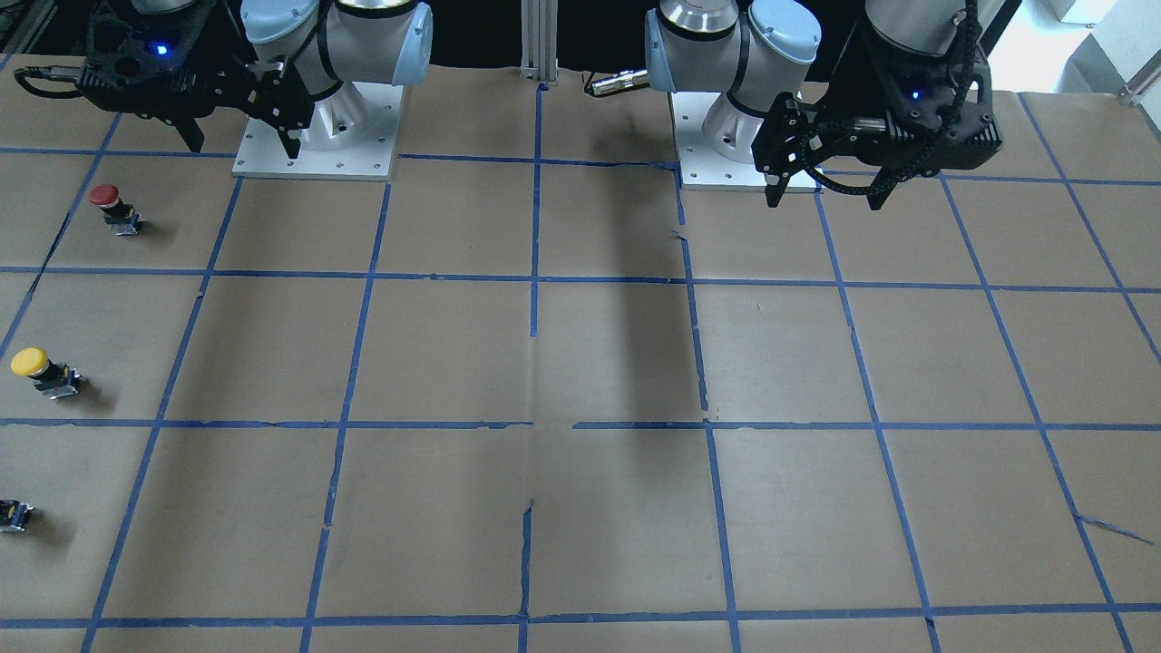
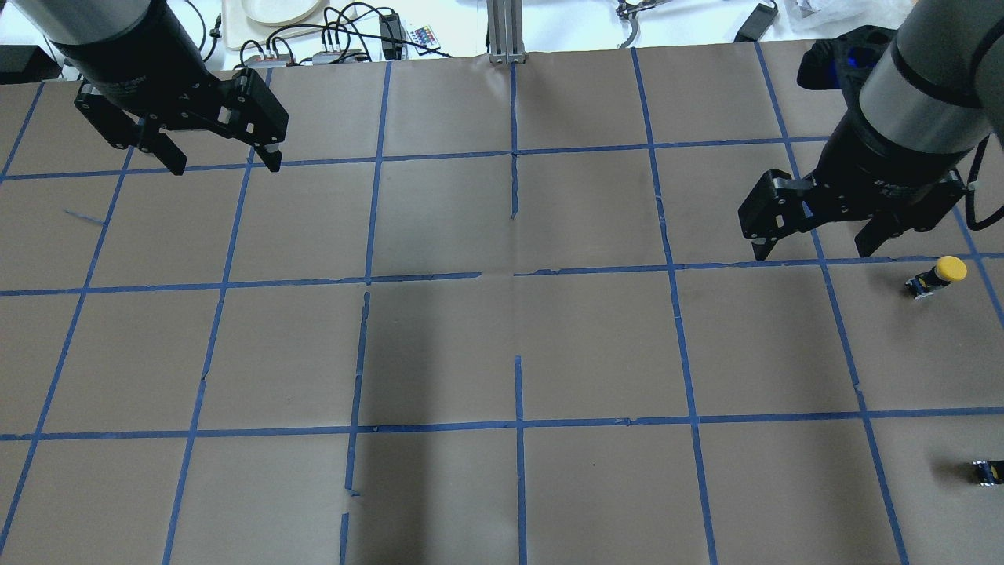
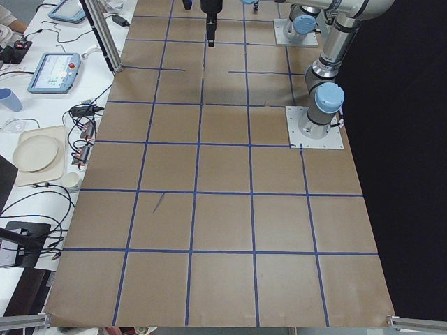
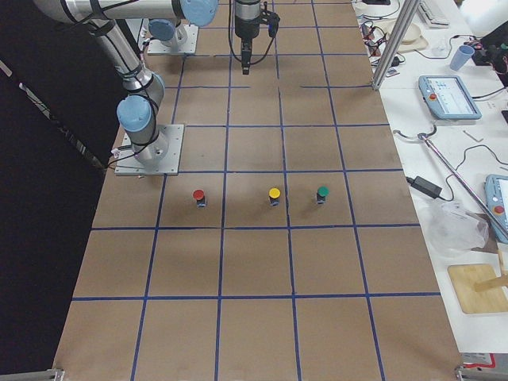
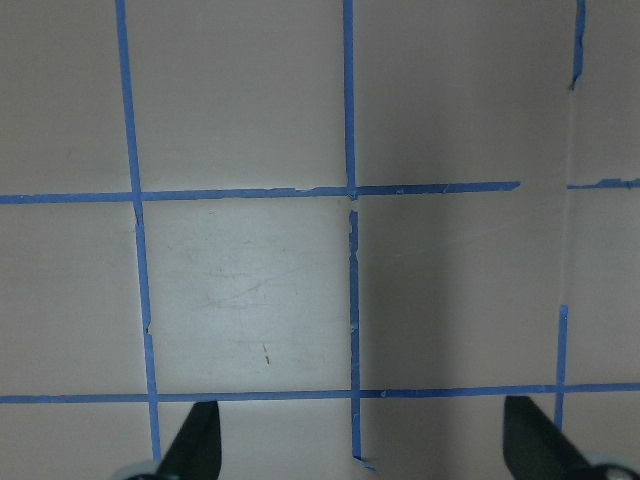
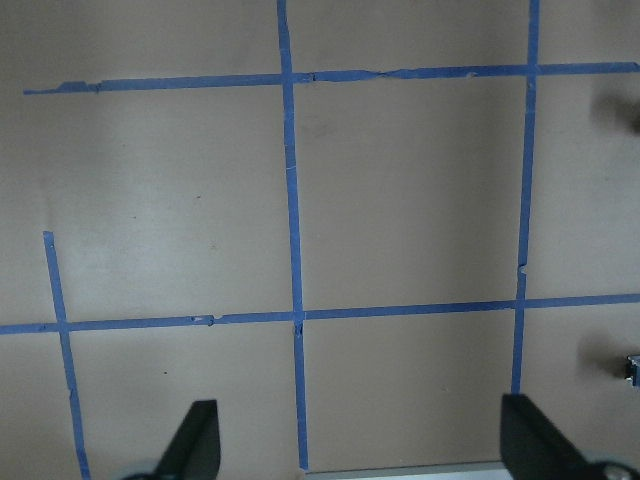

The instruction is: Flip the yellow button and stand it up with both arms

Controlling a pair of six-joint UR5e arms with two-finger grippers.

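Note:
The yellow button stands cap up on the brown paper near the table's right end. It also shows in the overhead view and the exterior right view. My right gripper is open and empty. It hangs well above the table, beside the button and apart from it, and shows in the front view too. My left gripper is open and empty, high over the other end of the table. Both wrist views show spread fingertips over paper, bare in the left one, with parts of the buttons at the right edge of the right one.
A red-capped button stands in the grid cell next to the yellow one, nearer the robot bases. A small dark part sits on its other side; it looks green-capped in the exterior right view. Blue tape lines grid the paper.

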